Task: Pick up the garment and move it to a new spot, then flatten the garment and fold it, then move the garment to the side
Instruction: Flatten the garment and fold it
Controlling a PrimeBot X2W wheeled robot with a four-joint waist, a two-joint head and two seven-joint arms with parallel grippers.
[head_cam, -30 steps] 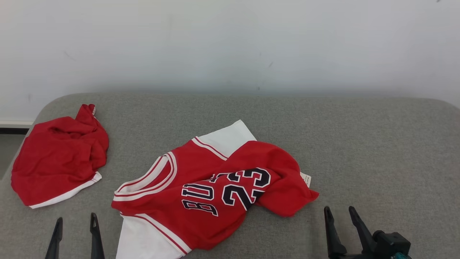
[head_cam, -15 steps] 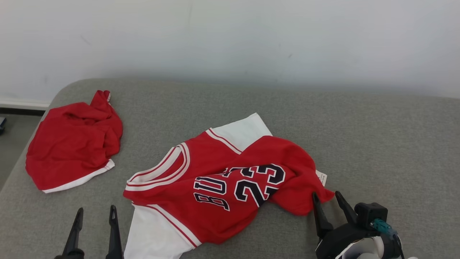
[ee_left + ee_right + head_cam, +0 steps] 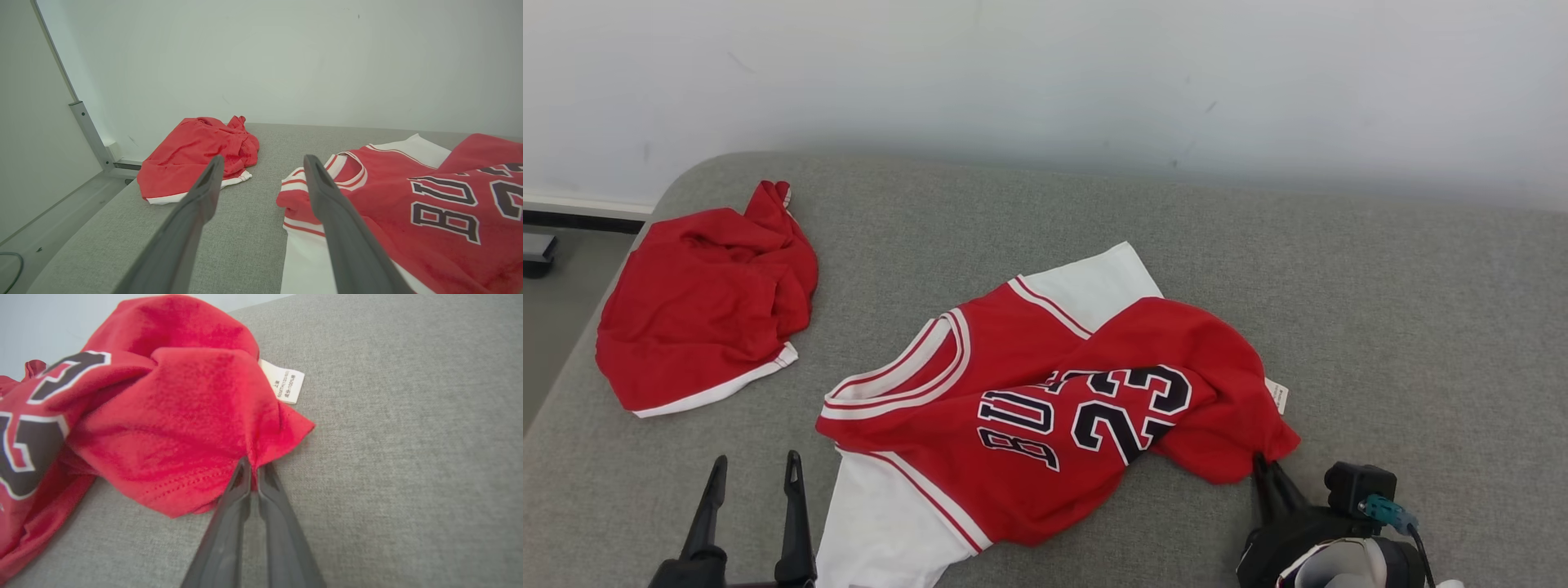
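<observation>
A crumpled red and white jersey [image 3: 1045, 408] with black number 23 lies mid-surface on the grey cushion. My right gripper [image 3: 1262, 464] is shut on the jersey's red hem corner [image 3: 261, 465] at its lower right; the wrist view shows the fingers [image 3: 241, 498] pinching a fold of cloth there, just below the white care label [image 3: 287, 386]. My left gripper [image 3: 754, 469] stands open near the front edge, left of the jersey's white sleeve [image 3: 310, 261], touching nothing.
A second red garment [image 3: 707, 298] with white trim lies bunched at the cushion's far left, near its rounded corner. A white wall [image 3: 1045, 73] backs the cushion. To the right of the jersey stretches bare grey fabric [image 3: 1421, 327]. Floor [image 3: 547, 278] shows beyond the left edge.
The right gripper moved forward to the jersey's hem corner and shut on it. The camera shifted, so the whole scene slid right and up.
</observation>
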